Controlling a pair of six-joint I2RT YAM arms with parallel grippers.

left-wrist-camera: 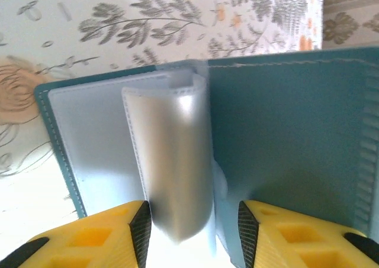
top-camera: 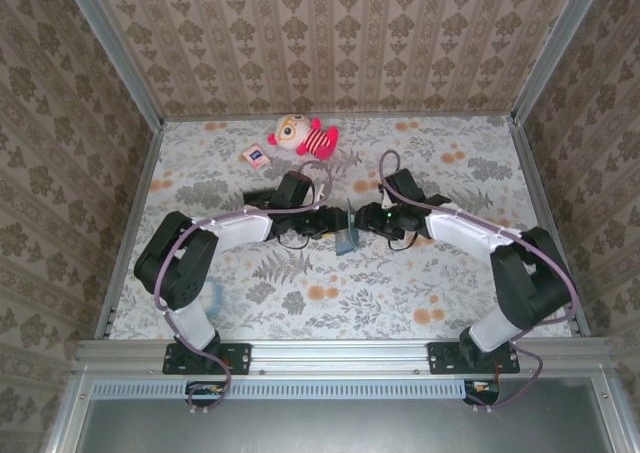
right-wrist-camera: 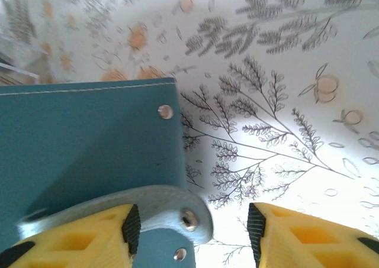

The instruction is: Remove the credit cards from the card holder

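A: The left gripper [left-wrist-camera: 192,232] was seen with yellow fingers [left-wrist-camera: 89,238] parted beside a clear plastic sleeve [left-wrist-camera: 172,161] (a gap was noted on one side).
B: And the right gripper [right-wrist-camera: 194,232]?
A: Likewise parted; the teal-blue folding card holder [top-camera: 348,239] was found opened between both, at the middle of the floral table [top-camera: 400,283].

Top cam: fixed, high up behind the arm bases [top-camera: 207,356], tilted down and forward. It takes in the whole table [top-camera: 330,303], with the card holder [top-camera: 348,235] small and near frame centre.

Left wrist cam: very close to the card holder, looking out past the left gripper [left-wrist-camera: 192,212] at the open inner side. Tabletop and, at the top right corner, a bit of patterned wall show beyond it.

Right wrist cam: equally close, on the card holder's opposite side, looking past the right gripper [right-wrist-camera: 191,212] at the outer cover.

Overlap: all three see the card holder and the floral tabletop just around it.
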